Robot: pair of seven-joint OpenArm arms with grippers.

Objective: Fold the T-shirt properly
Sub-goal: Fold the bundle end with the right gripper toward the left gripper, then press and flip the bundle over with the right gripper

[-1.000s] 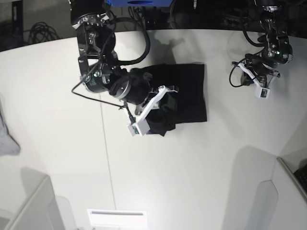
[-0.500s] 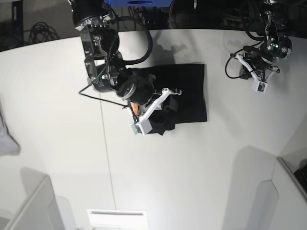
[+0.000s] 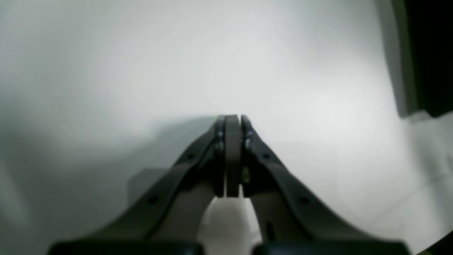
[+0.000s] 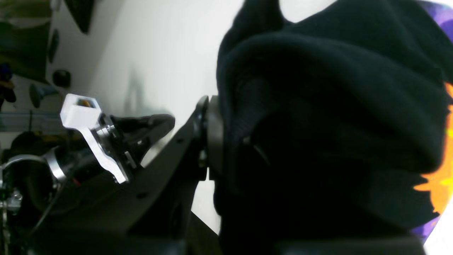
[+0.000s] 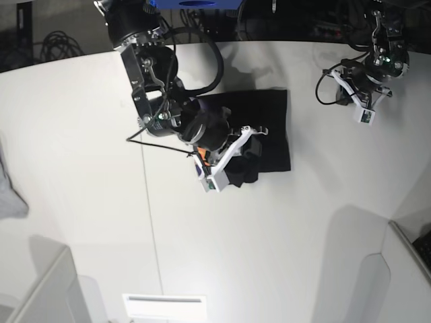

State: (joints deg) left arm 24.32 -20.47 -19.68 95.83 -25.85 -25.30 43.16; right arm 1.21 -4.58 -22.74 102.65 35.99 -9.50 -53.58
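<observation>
The black T-shirt (image 5: 269, 124) lies partly folded on the white table (image 5: 283, 235). My right gripper (image 5: 244, 160) is shut on a bunched fold of it at the shirt's lower left part. In the right wrist view the black cloth (image 4: 318, 124) fills the space between the fingers, and only one finger (image 4: 212, 138) shows. A strip of orange and purple print (image 4: 433, 187) peeks out at the right edge. My left gripper (image 3: 231, 118) is shut on nothing above bare table. In the base view it (image 5: 362, 94) hangs at the far right, away from the shirt.
A light grey cloth (image 5: 10, 195) lies at the table's left edge. Pale bin walls stand at the lower left (image 5: 47, 289) and lower right (image 5: 404, 262). The left arm's white camera mount (image 4: 83, 120) shows far off in the right wrist view.
My right gripper has carried the held fold to the right across the shirt. The left arm has drifted a little up and to the left.
</observation>
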